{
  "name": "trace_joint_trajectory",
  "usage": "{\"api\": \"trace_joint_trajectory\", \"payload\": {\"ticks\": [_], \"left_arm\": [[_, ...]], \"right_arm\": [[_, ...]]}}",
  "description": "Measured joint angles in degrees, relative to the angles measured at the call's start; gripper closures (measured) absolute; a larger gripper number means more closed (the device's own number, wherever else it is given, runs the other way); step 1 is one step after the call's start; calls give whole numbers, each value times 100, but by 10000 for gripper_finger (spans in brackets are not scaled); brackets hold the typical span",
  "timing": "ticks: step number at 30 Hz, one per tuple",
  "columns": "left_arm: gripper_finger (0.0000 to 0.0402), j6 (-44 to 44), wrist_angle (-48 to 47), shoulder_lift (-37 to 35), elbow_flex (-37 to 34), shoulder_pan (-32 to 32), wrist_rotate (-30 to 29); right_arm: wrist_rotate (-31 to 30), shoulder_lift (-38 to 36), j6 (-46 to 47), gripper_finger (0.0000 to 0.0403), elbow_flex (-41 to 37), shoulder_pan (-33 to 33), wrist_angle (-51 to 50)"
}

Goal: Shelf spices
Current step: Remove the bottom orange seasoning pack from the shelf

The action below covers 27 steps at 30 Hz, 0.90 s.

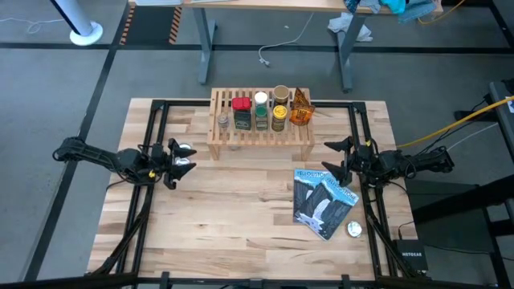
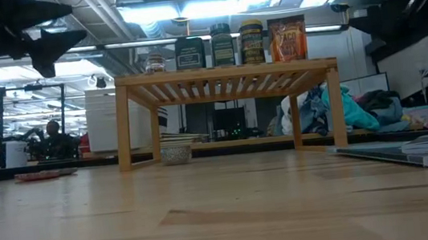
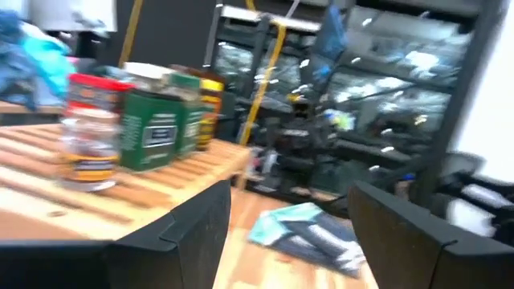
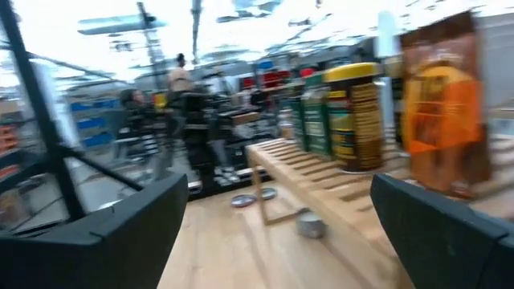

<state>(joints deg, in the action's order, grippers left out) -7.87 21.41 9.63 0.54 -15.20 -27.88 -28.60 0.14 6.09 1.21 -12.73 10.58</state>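
Standing along the far bench (image 1: 241,241) edge: shelf (image 1: 261,136), carrying jars (image 1: 260,112) in a row, a red-capped tin (image 1: 241,114) and an orange packet (image 1: 301,108) at its right end. Lying beneath the shelf: one small jar (image 2: 176,152). Wide bare wood between shelf and near edge; booklets (image 1: 323,201) and a silver disc (image 1: 354,229) near the right side. Left hand (image 1: 181,156) raised at the left edge, released, grasping nothing. Right hand (image 1: 335,157) raised at the right, spread wide, empty.

You see spices (image 1: 261,111) upright in row atop shelf (image 1: 261,135): jars, dark tin, orange packet at right end.
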Motion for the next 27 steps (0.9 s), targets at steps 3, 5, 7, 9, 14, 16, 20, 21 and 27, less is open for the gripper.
{"api": "trace_joint_trajectory", "payload": {"ticks": [3, 5, 7, 9, 14, 16, 20, 21, 27], "left_arm": [[160, 88, 6, 0, 2, 0, -204], [160, 70, 10, 0, 1, 0, -208], [160, 59, 10, 0, 0, 0, -209], [160, 84, 10, 0, 2, 0, -211], [160, 57, 2, 0, 2, 0, -209], [160, 56, 2, 0, 2, 0, -209], [160, 50, -1, 0, 1, 0, -209], [160, 45, -1, 0, 2, 0, -209], [160, 41, -7, 0, 2, 0, -203]], "right_arm": [[-594, -2, 0, 6, 0, 2, -4], [-744, 0, 2, 6, 0, 2, -4], [-733, 0, 1, 6, 0, 2, -8], [-640, 0, 2, 6, 0, 2, -19], [-545, 0, 1, 6, 0, 2, -23], [-529, 0, 2, 6, 0, 2, -33], [-529, 0, 2, 6, 0, 2, -56], [-527, 0, 2, 6, 0, 2, -56], [-529, 0, 2, 6, 0, 2, -56]]}}
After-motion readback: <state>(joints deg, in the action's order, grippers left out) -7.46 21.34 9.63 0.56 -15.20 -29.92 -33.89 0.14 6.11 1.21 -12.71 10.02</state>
